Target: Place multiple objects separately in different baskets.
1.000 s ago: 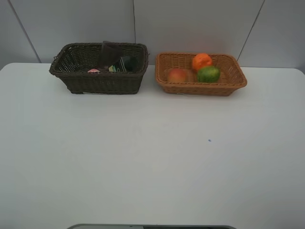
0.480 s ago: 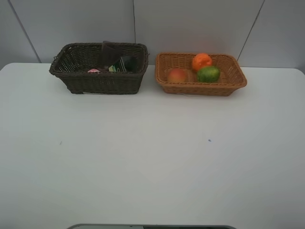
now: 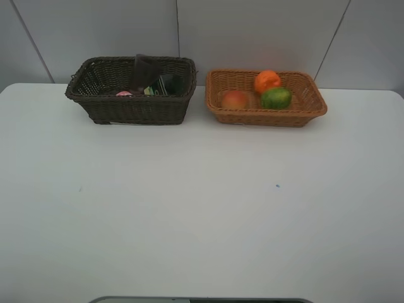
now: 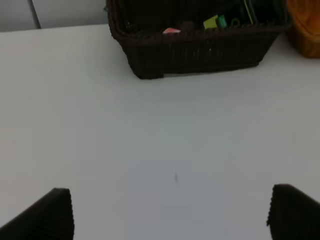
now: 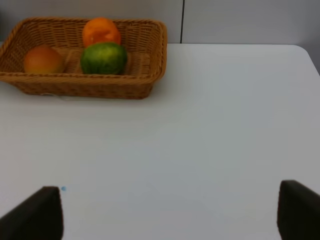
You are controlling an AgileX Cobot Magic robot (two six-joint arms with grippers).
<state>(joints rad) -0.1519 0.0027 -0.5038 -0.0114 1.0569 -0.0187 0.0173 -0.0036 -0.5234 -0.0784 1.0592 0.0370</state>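
The dark brown basket [image 3: 101, 104] stands at the back left. It holds a dark purple cup [image 3: 146, 71], a dark green bottle [image 3: 165, 84] and a bit of the pink bottle [image 3: 124, 93]. The light orange-brown basket [image 3: 265, 117] at the back right holds an orange [image 3: 267, 81], a red-orange fruit [image 3: 235, 100] and a green fruit [image 3: 276, 98]. My left gripper [image 4: 170, 215] is open and empty, well short of the dark basket [image 4: 200, 50]. My right gripper [image 5: 167, 217] is open and empty, well short of the light basket [image 5: 75, 85]. Neither gripper shows in the high view.
The white table [image 3: 202, 208] runs from the baskets to the front edge, with a small blue speck [image 3: 277, 185] on it. A grey wall stands right behind the baskets. A grey strip [image 3: 202, 300] lies at the front edge.
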